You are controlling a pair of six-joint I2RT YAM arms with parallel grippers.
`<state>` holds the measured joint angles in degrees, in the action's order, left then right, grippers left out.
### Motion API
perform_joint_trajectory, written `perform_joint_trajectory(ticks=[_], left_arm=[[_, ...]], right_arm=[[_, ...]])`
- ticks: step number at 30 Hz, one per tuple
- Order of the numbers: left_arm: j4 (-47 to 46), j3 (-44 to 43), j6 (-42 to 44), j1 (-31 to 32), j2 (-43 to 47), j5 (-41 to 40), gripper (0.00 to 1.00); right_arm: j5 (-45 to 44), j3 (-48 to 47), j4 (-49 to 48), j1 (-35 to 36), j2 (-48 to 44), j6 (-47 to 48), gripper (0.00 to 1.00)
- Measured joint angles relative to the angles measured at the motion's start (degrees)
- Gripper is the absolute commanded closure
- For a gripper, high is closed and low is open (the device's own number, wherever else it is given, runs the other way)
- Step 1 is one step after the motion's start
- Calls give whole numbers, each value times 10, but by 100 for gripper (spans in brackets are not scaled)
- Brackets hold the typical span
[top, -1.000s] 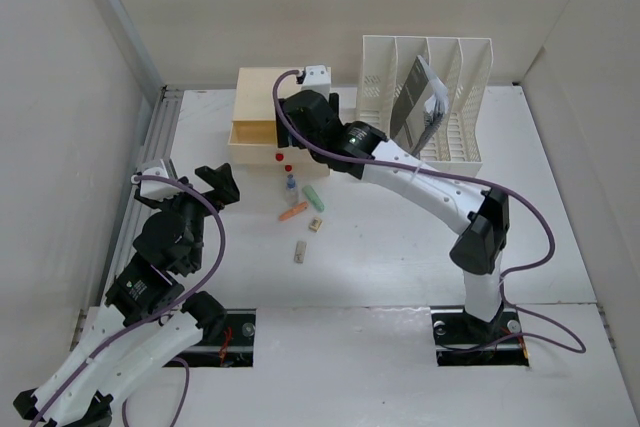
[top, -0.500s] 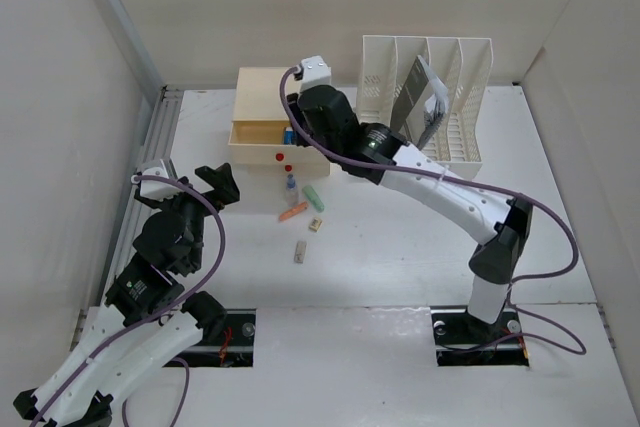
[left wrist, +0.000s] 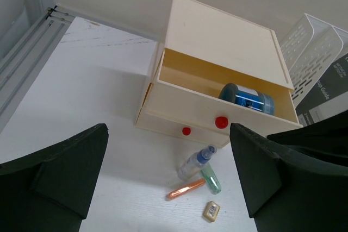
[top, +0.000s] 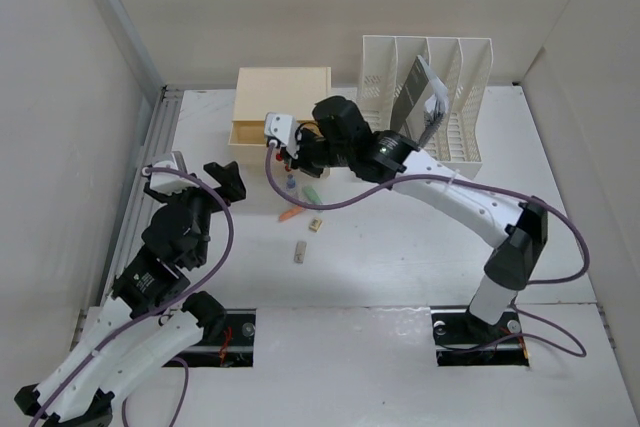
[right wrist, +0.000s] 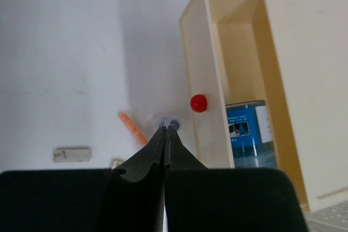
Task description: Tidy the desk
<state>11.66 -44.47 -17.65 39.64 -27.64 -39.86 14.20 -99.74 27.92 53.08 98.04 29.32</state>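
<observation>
At the left, the left gripper [left wrist: 168,134] hangs above the desk [top: 560,197] with its fingers spread wide apart and nothing between them, pointing toward the back. The desk is the white top that spreads under everything, from the arm bases to the back wall. Ahead of that gripper, against the back wall, stands a cream drawer box [left wrist: 223,42]. Its upper drawer [left wrist: 217,104] stands out, and a blue jar [left wrist: 247,98] lies on its side inside. Each of the two drawer fronts carries a red knob [left wrist: 221,122]. On the desk just in front of the box lie a small clear bottle [left wrist: 194,162], a green tube [left wrist: 210,179] and an orange tube [left wrist: 185,189], close together, with a small tan block [left wrist: 211,211] a little nearer and a pale stick [top: 299,252] nearer again. The right gripper [right wrist: 166,130] reaches in over this cluster, its fingers pressed together with nothing seen between them, tips right above the bottle's cap. To the right, a white file rack [top: 470,77] stands at the back and holds a grey booklet [top: 420,102] leaning in one slot.
</observation>
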Motion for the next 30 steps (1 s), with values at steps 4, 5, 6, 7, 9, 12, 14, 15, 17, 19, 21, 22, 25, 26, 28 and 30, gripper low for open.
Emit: perform_joint_trajectory(ticks=[4, 5, 6, 7, 9, 12, 14, 15, 17, 19, 21, 22, 25, 26, 28, 30], left_arm=[[-3, 0, 0, 0, -3, 4, 7], [-3, 0, 0, 0, -3, 4, 7], [-3, 0, 0, 0, -4, 4, 7], [-3, 0, 0, 0, -4, 4, 7], [-3, 0, 0, 0, -4, 4, 7], [-3, 0, 0, 0, -4, 4, 7], [-3, 0, 0, 0, -3, 4, 7], [-3, 0, 0, 0, -3, 4, 7], [-4, 0, 0, 0, -3, 4, 7], [-4, 0, 0, 0, -3, 4, 7], [-4, 0, 0, 0, -4, 4, 7], [-4, 0, 0, 0, -3, 4, 7], [-4, 0, 0, 0, -3, 4, 7], [-4, 0, 0, 0, -4, 4, 7], [-4, 0, 0, 0, -3, 4, 7], [-4, 0, 0, 0, -4, 4, 7]], right_arm=[[9, -19, 28, -10, 63, 31, 100], [11, -29, 32, -15, 81, 33, 100], [10, -37, 36, -19, 99, 34, 100], [8, -44, 37, -24, 115, 32, 100], [-7, -50, 37, -31, 137, 25, 100], [-57, -50, 12, -32, 138, 10, 100], [-95, -38, -11, -24, 134, -2, 100], [-116, -25, -25, -18, 131, -6, 100], [-165, -3, -49, -2, 128, -6, 100], [-204, 10, -65, 8, 129, -8, 100], [-235, 12, -71, 14, 129, -9, 100], [-252, 12, -75, 15, 130, -9, 100], [-298, 12, -91, 14, 133, -9, 100], [-312, 11, -96, 14, 135, -8, 100], [-339, 11, -110, 13, 139, -7, 100], [-364, 11, -125, 11, 143, -4, 100]])
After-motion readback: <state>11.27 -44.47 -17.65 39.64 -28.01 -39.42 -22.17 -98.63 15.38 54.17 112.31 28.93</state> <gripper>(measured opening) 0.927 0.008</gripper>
